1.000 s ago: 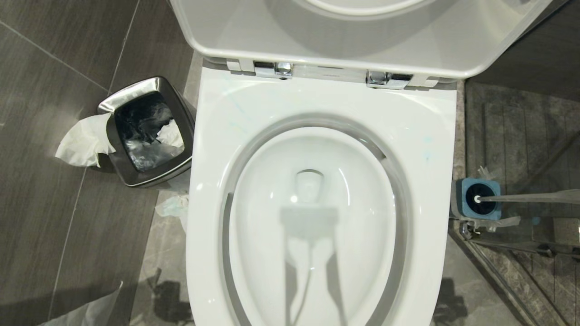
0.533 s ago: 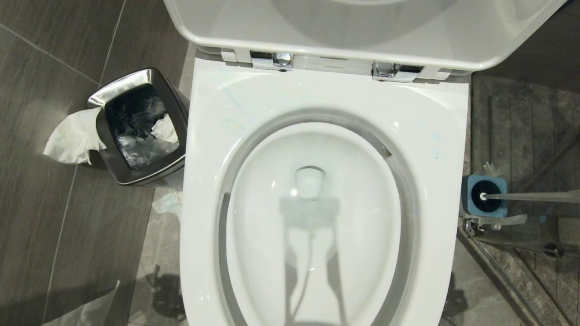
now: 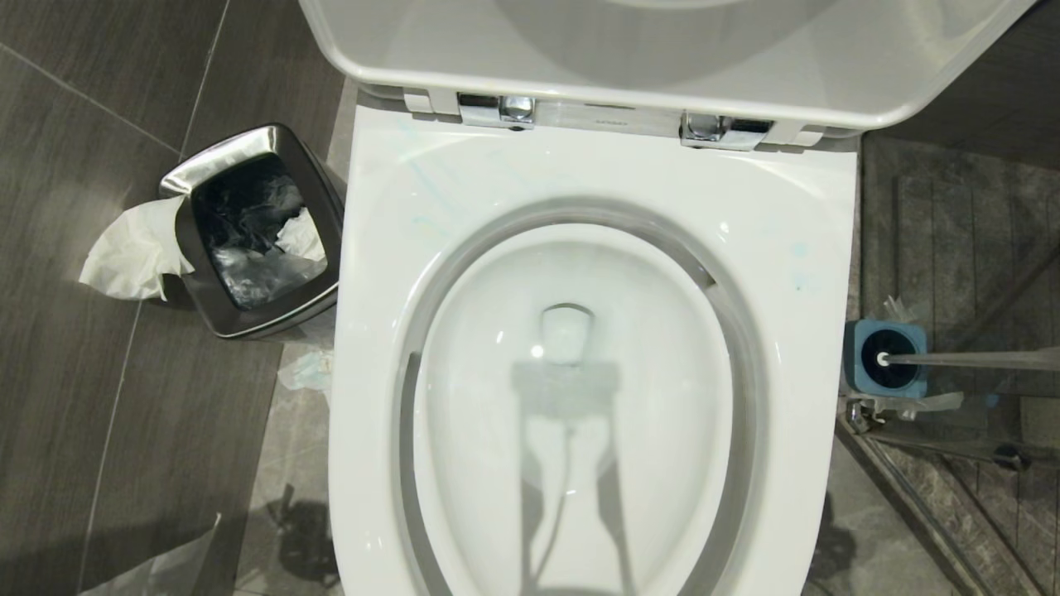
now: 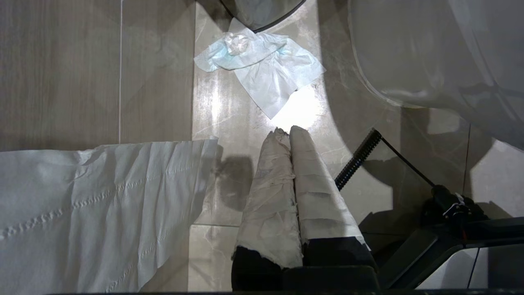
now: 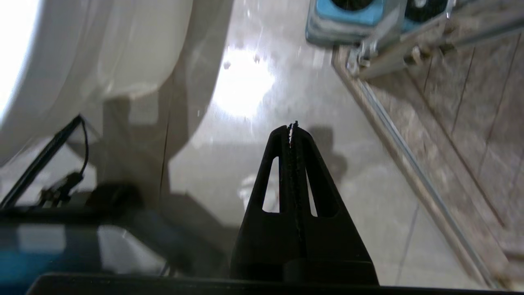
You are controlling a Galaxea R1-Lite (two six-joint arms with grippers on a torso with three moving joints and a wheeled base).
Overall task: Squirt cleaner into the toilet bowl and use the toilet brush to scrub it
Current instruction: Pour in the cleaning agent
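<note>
Toilet brush (image 3: 884, 359) upright in holder, right edge of frame: light, stiff; best taken by thin handle. Left gripper (image 4: 285, 133), right gripper (image 5: 291, 127) clenched, empty.

Floor: large dark grey tiles (image 3: 74, 331) with thin pale joints, changing to glossy marbled stone (image 4: 229, 106) that carries a bright ceiling-light reflection. A square steel waste bin (image 3: 248, 236) with a dark liner stands on the tiles, white paper (image 3: 124, 252) draped over its rim. Crumpled tissue (image 4: 262, 61) lies on the stone. A metal shower-door track (image 5: 413, 172) borders rougher brown stone flooring (image 3: 952, 240).
</note>
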